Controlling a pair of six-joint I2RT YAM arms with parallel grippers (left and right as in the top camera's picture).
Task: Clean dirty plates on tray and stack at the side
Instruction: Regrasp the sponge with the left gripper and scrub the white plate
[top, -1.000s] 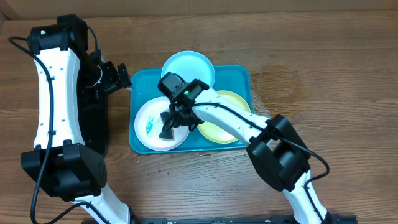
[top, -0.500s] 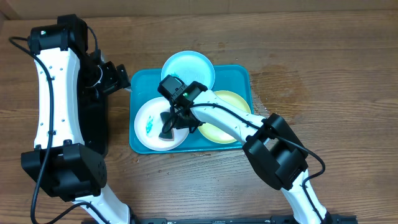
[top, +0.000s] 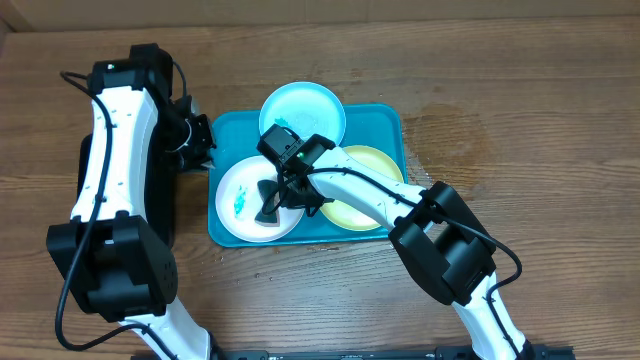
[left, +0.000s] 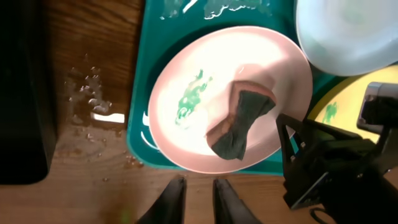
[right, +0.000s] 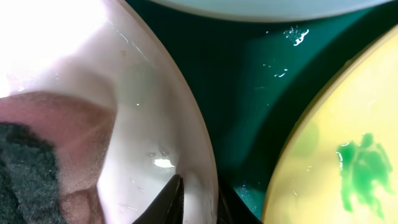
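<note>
Risk here: the right gripper has only a thin nip on the wet rim of the white plate, so a lift could let it slip back onto the tray or tip the sponge off. Its jaws are nearly closed, one finger on each side of that rim. The left gripper hovers just off the tray's edge, narrowly parted, empty.

Looks like a robotics lab or test bench, not a real kitchen. Two white-and-black arms, cables exposed, stand on a plain wood-grain tabletop w/ a staged dish setup at centre frame: teal tray, plastic plates, sponge. Water splashes on the wood at left-wrist view's left. No sink or appliances in view.
</note>
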